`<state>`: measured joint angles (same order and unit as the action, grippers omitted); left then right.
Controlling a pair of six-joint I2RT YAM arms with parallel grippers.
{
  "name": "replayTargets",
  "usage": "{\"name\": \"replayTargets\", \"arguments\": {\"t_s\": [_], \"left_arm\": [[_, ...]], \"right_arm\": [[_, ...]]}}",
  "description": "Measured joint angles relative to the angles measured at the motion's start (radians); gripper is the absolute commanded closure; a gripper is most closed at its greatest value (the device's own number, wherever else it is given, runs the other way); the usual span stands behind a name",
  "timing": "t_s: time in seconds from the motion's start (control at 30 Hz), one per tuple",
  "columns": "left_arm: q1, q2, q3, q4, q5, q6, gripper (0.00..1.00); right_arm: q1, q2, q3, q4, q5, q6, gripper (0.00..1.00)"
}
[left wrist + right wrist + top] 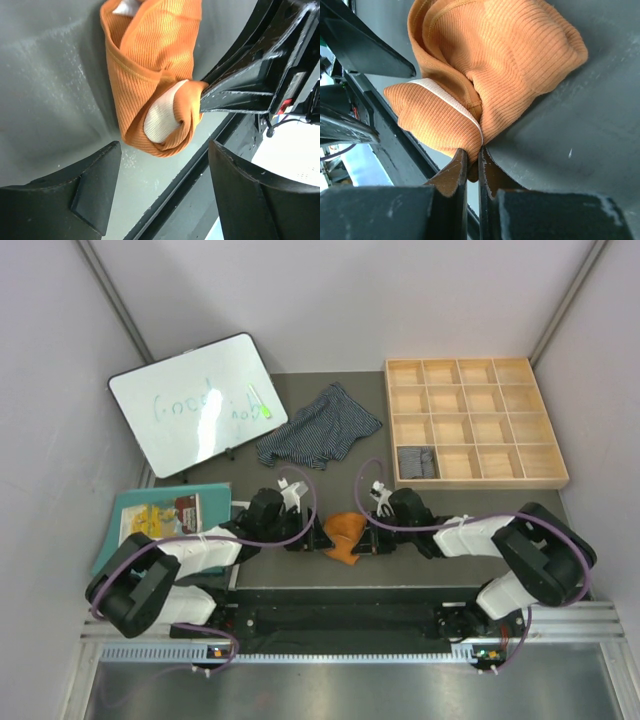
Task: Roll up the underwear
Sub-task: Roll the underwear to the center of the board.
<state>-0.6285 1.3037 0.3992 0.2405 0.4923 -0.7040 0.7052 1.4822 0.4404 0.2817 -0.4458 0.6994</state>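
Observation:
The rust-orange underwear (345, 537) with cream waistband lies bunched and partly rolled at the table's near edge, between my two grippers. My right gripper (368, 538) is shut on one end of it, pinching cloth between its fingertips in the right wrist view (470, 155). My left gripper (305, 535) is open and empty, its jaws wide apart just short of the roll (155, 85). The dark navy white-striped pair (320, 425) lies spread flat at the back middle. The grey pinstriped pair (416, 461) sits rolled in a front-left compartment of the wooden tray (476, 361).
A whiteboard (195, 400) leans at the back left. A teal mat (125, 510) with a printed card lies at the left. The tray of several compartments takes up the back right. The table's dark front rail (190, 170) runs right beside the orange roll.

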Motion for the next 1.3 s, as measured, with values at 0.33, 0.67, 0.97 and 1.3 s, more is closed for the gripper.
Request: {"name": "replayTargets", "arguments": {"t_s": [0.33, 0.67, 0.97, 1.3], "left_arm": [[0.000, 0.053, -0.018, 0.080, -0.008, 0.002, 0.28], [0.000, 0.123, -0.022, 0.187, -0.017, -0.003, 0.47], [0.001, 0.170, -0.027, 0.256, 0.025, -0.011, 0.71], [0.007, 0.173, 0.008, 0.177, 0.054, -0.015, 1.00]], "right_arm": [[0.000, 0.011, 0.008, -0.002, -0.006, -0.002, 1.00], [-0.001, 0.019, 0.008, 0.014, -0.018, -0.014, 1.00], [-0.001, 0.058, 0.054, -0.009, -0.032, -0.042, 1.00], [0.002, -0.031, 0.108, -0.189, 0.047, -0.123, 0.66]]}}
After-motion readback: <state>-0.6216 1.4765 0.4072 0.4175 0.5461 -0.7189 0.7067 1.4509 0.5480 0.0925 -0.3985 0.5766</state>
